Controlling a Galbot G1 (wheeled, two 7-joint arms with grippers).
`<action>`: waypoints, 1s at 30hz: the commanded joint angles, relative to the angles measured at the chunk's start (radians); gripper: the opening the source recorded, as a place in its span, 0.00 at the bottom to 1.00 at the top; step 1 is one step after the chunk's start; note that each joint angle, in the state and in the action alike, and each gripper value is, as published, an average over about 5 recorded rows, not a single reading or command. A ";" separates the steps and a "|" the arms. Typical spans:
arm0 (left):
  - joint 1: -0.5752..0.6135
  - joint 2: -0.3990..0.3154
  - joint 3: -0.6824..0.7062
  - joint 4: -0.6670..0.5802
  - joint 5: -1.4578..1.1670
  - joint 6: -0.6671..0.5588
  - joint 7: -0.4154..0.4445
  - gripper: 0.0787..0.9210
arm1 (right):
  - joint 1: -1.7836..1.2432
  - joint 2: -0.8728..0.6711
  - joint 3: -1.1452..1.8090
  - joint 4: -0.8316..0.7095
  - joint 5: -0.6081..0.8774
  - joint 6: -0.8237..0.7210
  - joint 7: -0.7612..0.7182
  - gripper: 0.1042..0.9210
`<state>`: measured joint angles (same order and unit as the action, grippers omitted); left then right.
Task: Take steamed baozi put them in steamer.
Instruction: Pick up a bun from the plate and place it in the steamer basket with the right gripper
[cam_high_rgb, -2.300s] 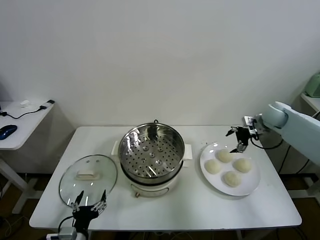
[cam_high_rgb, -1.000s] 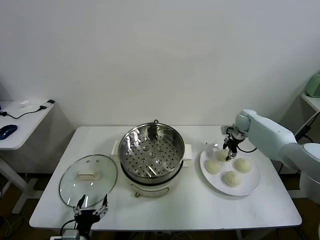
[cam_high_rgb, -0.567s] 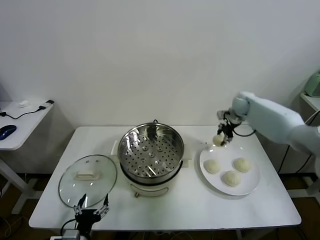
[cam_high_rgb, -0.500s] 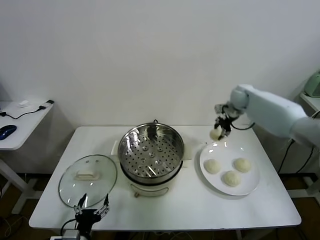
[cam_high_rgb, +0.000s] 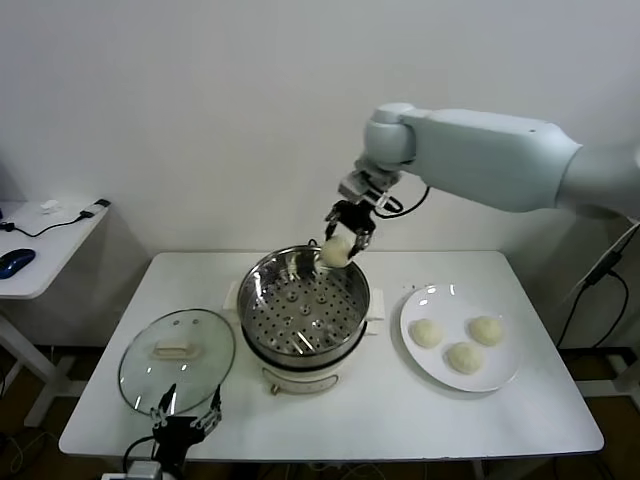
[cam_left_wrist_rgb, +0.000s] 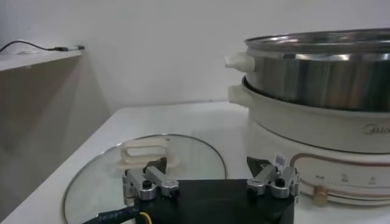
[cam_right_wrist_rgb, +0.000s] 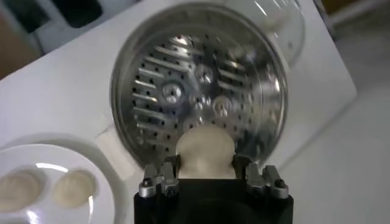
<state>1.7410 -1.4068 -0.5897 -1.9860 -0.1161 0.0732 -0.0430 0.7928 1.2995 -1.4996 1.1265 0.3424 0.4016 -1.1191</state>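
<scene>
right claw (cam_high_rgb: 346, 232) grips baozi (cam_high_rgb: 335, 252) above steamer (cam_high_rgb: 304, 310) rim.

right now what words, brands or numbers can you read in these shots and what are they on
Faint brand logo on the cream base of the steamer, near the picture's edge in the left wrist view: Midea.
Small markings beside the knob on that base: too small to read.
Small white tag on that base: nothing legible.
No text shows on the glass lid, the plate, the steamed baozi or the right gripper.
</scene>
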 joint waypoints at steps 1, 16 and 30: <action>0.004 0.001 0.001 0.003 0.005 -0.007 -0.001 0.88 | -0.142 0.147 0.058 -0.166 -0.259 0.314 0.004 0.60; -0.007 0.007 0.006 0.019 0.011 -0.012 -0.003 0.88 | -0.343 0.255 0.192 -0.458 -0.541 0.392 0.070 0.61; -0.018 0.012 0.004 0.025 0.007 -0.008 -0.003 0.88 | -0.388 0.334 0.244 -0.596 -0.548 0.427 0.100 0.68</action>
<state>1.7227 -1.3946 -0.5850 -1.9612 -0.1069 0.0646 -0.0459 0.4469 1.5876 -1.2935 0.6280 -0.1614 0.7924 -1.0393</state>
